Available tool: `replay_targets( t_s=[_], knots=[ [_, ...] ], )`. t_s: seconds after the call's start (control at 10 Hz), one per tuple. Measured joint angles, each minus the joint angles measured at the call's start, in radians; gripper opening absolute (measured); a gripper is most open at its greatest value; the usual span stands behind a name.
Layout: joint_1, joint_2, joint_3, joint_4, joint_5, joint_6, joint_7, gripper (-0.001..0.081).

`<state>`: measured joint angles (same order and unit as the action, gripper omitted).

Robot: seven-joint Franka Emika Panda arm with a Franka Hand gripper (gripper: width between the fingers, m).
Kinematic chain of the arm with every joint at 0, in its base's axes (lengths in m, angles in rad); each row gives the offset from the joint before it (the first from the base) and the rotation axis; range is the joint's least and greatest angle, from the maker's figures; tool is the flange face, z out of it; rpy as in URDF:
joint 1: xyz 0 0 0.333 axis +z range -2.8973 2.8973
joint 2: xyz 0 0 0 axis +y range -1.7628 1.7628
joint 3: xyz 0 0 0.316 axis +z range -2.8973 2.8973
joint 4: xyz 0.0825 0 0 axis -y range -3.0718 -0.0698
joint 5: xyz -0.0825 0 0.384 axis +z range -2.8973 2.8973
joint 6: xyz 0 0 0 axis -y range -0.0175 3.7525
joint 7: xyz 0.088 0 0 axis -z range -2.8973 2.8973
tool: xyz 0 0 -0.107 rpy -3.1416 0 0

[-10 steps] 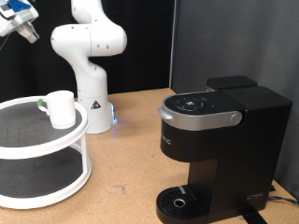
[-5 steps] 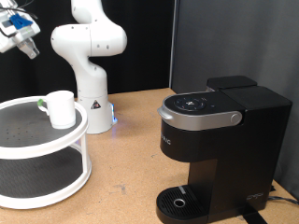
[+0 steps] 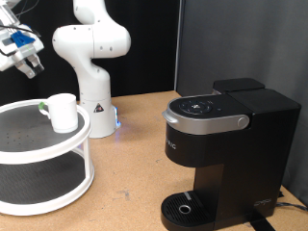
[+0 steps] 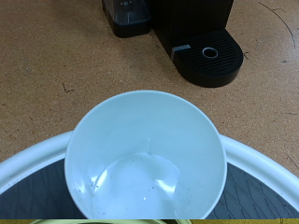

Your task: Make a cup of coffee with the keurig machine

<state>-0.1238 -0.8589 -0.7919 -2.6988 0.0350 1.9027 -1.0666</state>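
The cup [image 3: 64,112] is a small white mug with a bit of green at its handle. It stands upright on the top tier of a round white stand [image 3: 38,154] at the exterior view's left. The gripper [image 3: 29,65] hangs in the air above the cup, towards the exterior view's top left, and holds nothing that shows. The wrist view looks straight down into the empty cup [image 4: 145,159]; no fingers show there. The keurig machine [image 3: 226,144] stands at the exterior view's right with its lid down. It also shows in the wrist view [image 4: 192,28].
The stand's rim [image 4: 271,168] and dark mesh top surround the cup. The arm's white base [image 3: 94,115] stands behind the stand. The machine's dark boxy water tank sits at its back. Brown tabletop [image 3: 135,164] lies between stand and machine.
The gripper has come down from the exterior view's top left corner towards the cup. The cup and the machine have not moved.
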Motion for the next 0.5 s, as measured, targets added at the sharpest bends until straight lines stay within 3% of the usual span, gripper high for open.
replay_targets(
  t_s=[0.1, 0.2, 0.3, 0.4, 0.5],
  knots=[
    [0.007, 0.003, -0.009, -0.007, 0.006, 0.01, -0.002, 0.0394],
    [0.017, 0.004, -0.02, -0.012, 0.016, 0.024, -0.004, 0.0394],
    [0.027, 0.004, -0.028, -0.019, 0.028, 0.044, -0.005, 0.0594],
    [0.034, 0.005, -0.036, -0.032, 0.043, 0.077, -0.005, 0.0594],
    [0.037, 0.006, -0.038, -0.05, 0.053, 0.115, -0.001, 0.0732]
  ],
)
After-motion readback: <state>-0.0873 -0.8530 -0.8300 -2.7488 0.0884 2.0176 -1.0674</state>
